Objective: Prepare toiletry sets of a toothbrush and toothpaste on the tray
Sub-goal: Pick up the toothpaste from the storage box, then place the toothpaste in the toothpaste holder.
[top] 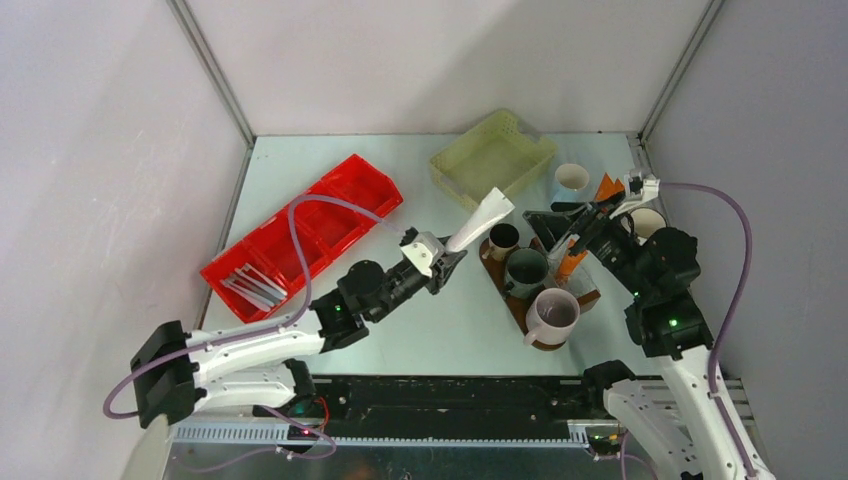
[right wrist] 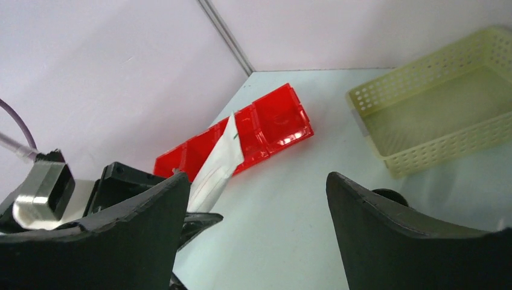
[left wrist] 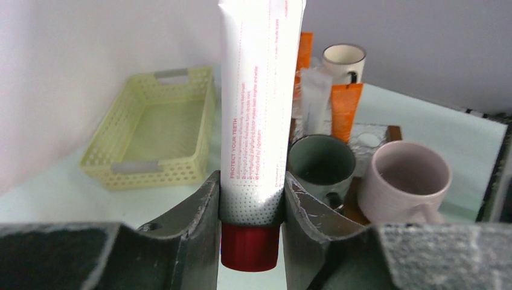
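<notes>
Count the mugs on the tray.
3: small cream mug with a dark inside at the far end, dark green mug in the middle, mauve-grey mug at the near end. The right arm hides part of the tray.

Overhead view: bright, even, diffuse light. No hard shadows, only faint soft shade under the arms on the table (top: 440,330), which has a mild sheen.

Left wrist view: white tube (left wrist: 256,109) very bright, nearly washed out towards its top, print legible lower down. Left gripper (left wrist: 250,181) fingers (left wrist: 193,223) dark, grainy and soft near the lens.

Right wrist view: right gripper (right wrist: 258,181) fingers (right wrist: 386,241) near-black, little surface detail. Red bin (right wrist: 265,124) saturated, with pale glare patches.
</notes>
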Robot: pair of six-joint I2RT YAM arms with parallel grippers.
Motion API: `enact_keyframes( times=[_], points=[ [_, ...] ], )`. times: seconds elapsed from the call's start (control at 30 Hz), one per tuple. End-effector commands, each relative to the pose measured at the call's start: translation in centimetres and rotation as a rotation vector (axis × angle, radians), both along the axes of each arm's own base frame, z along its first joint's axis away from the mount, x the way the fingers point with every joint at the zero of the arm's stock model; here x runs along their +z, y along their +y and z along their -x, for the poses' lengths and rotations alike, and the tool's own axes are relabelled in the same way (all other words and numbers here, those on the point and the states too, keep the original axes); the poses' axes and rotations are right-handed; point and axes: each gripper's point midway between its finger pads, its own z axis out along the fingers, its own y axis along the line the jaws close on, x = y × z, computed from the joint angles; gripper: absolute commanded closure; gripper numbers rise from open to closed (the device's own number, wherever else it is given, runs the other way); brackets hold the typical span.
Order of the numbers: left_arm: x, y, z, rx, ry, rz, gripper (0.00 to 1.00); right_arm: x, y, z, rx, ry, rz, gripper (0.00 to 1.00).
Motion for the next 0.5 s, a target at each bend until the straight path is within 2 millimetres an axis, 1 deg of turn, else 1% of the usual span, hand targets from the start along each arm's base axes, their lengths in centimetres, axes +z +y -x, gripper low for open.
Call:
enact_keyframes(
  times=[0.0, 0.03, 0.07, 0.1, 0.17, 0.23, 0.33, 0.47],
  points=[
    [6.7, -1.9, 1.4, -0.061, -0.133, 0.159, 0.86, 3.3, 1.1, -0.1, 0.054, -0.029, -0.107, 0.15],
    [7.1, -2.2, 1.5, -0.071, -0.138, 0.176, 0.86, 3.3, 1.3, -0.1, 0.064, -0.022, -0.118, 0.16],
    [6.9, -2.8, 1.9, -0.088, -0.133, 0.173, 0.86, 3.5, 1.5, -0.3, 0.071, -0.025, -0.124, 0.17],
    [7.0, -3.1, 2.0, -0.093, -0.135, 0.178, 0.86, 3.3, 1.8, -0.3, 0.083, -0.014, -0.132, 0.18],
    [7.2, -3.8, 2.3, -0.108, -0.136, 0.184, 0.86, 3.6, 2.2, -0.3, 0.1, -0.028, -0.145, 0.2],
    [7.0, -4.5, 2.6, -0.121, -0.132, 0.184, 0.87, 3.6, 2.5, -0.4, 0.106, -0.03, -0.15, 0.23],
    [7.2, -5.0, 2.9, -0.132, -0.132, 0.195, 0.87, 3.4, 2.9, -0.5, 0.117, -0.028, -0.152, 0.27],
    [7.6, -5.4, 3.1, -0.135, -0.13, 0.217, 0.87, 3.0, 3.1, -0.6, 0.115, -0.024, -0.155, 0.37]
  ],
)
